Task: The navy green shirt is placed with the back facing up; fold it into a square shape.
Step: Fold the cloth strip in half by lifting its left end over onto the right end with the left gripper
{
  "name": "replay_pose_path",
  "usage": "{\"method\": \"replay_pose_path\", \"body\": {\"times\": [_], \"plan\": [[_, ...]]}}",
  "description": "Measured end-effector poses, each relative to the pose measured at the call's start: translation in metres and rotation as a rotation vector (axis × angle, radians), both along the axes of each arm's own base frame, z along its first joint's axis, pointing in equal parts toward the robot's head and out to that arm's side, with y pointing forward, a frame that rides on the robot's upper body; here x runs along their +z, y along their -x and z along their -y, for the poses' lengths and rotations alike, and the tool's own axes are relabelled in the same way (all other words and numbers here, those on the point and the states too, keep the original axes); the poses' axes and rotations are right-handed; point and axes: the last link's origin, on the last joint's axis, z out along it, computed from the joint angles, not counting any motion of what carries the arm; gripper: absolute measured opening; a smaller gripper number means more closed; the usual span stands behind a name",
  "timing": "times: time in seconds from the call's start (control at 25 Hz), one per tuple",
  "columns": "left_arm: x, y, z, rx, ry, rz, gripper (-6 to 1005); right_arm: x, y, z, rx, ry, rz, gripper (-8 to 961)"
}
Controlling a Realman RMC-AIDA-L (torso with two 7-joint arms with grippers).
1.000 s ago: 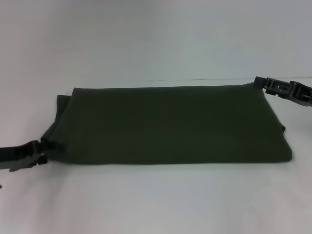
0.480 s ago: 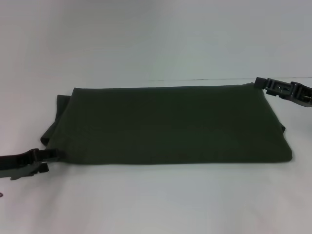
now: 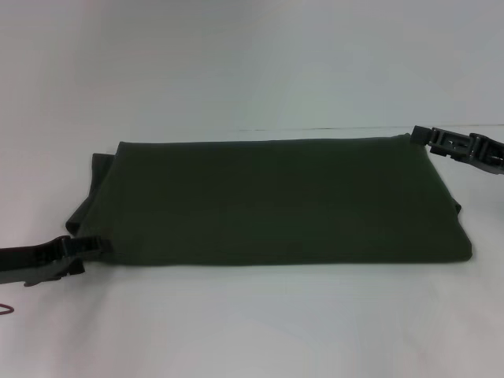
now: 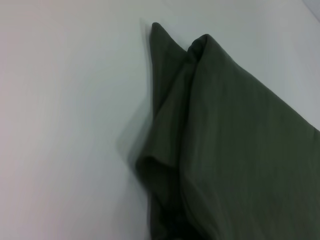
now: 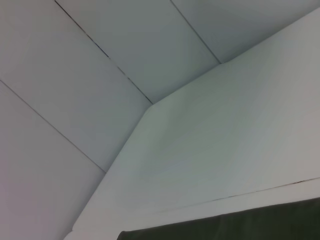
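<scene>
Here the shirt (image 3: 276,201) lay folded into a wide rectangle on the white counter (image 3: 252,323). Left hand (image 3: 93,246) sat at the shirt's near-left corner, fingertips touching the cloth edge; grip state could not be told. Right hand (image 3: 419,134) sat at the far-right corner, tips against the fabric; its opening also unclear. Beside the left hand, loose layers splayed apart.

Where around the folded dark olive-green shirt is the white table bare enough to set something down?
Two patches of the white table are bare: the strip along the near edge of the dark olive-green fabric shirt, and the stretch beyond its far edge. The ends are crowded: the black left gripper sits at its near-left corner, the black right gripper at its far-right corner.
</scene>
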Motion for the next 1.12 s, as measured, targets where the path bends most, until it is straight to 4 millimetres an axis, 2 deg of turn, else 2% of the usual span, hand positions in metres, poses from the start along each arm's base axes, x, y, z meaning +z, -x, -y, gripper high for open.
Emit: {"method": "replay_pose_path", "body": {"times": [1.12], "plan": [[0.0006,-0.0014,-0.0067,0.154,-0.010,0.100,769,0.0033,0.0008,-0.0019,-0.018,-0.010,-0.023,822]]}}
